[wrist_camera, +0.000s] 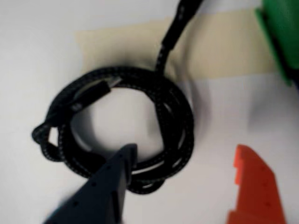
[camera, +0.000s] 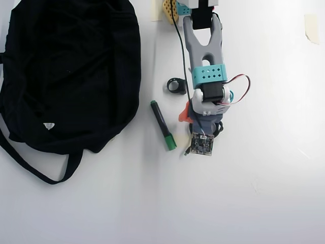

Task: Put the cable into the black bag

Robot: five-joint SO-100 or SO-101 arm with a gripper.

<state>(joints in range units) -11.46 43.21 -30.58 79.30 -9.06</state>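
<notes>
Cable (wrist_camera: 126, 135): thin black braided cord with pale flecks, wound in a small loop, flat on the white desk (camera: 264, 203). One end leads off toward the top of the wrist view; a plug end lies across the upper left of the loop. In the overhead view it sits near the middle of the desk, almost wholly hidden under the arm, only a sliver showing beside the wrist.

Gripper (wrist_camera: 187, 154): part open, nothing between its fingers. The dark finger (wrist_camera: 110, 184) has its tip over the lower arc of the loop; the orange finger (wrist_camera: 257, 186) stands clear of the coil on the right of the wrist view. Whether the dark tip touches the cord cannot be told.

Black bag (camera: 71, 71): large, soft, lying at the desk's upper left corner in the overhead view, strap trailing along the left edge, small white tag on its lower part. Well apart from the cable.

Marker (camera: 163, 125): black, green cap, between bag and arm.

Ring-shaped object (camera: 176, 85): small, black, above the marker, just beside the arm.

Tape strip (wrist_camera: 219, 46): tan, stuck to the desk behind the coil.
</notes>
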